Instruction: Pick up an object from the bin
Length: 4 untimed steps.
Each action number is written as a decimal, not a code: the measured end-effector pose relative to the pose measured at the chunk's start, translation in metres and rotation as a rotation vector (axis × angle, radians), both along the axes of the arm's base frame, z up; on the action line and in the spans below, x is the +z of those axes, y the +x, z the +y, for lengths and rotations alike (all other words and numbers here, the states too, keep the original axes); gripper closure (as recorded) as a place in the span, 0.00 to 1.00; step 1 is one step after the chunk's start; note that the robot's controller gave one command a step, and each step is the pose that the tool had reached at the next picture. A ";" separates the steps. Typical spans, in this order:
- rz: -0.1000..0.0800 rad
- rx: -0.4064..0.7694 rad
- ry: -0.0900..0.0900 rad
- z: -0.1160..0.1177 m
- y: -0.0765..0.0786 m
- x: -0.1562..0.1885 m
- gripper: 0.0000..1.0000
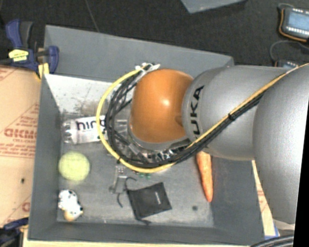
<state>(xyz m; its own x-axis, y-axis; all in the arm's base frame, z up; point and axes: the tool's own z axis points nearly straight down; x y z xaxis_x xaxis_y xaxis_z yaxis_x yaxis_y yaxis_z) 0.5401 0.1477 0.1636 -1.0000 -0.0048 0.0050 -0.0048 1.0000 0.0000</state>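
From where I stand, the arm (244, 114) comes in from the right of the view and hangs low over the middle of the grey bin (95, 202). Its orange cover (159, 109) and a loop of cables (111, 107) hide most of the wrist. Below them the gripper (118, 185) pokes out. Its fingers look drawn close together, one narrow prong, with nothing caught between them, and the tips seem to be down near the floor of the bin.

The thing nearest those fingers is a flat black pouch (148, 200). It lies just beside the tips on the arm's side and a little toward the near wall, and I can't say whether it touches them. It is roughly square and sits turned, so that one corner rather than a flat edge points back at the fingers. The pouch sits beside the fingers, not beneath them, so I'd judge a grab here needs a short shift toward the arm's side first, and the fingers parted.

On the far side of the fingers, away from the arm, a yellow-green ball (74, 166) sits well apart. Further out toward the near corner there is a small white-and-black toy (70, 204). A clear bottle (81, 130) with a dark printed label lies away toward the far wall, one end tucked under the cables. Beyond the pouch, well off from the fingers, an orange carrot (205, 178) lies pointing toward the near wall, its top under the arm
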 end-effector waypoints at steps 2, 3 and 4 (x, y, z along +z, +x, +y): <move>-0.010 0.076 0.002 -0.040 0.011 -0.043 0.00; -0.002 0.321 0.002 -0.086 -0.004 -0.040 0.00; -0.014 0.485 -0.001 -0.097 -0.007 -0.033 0.00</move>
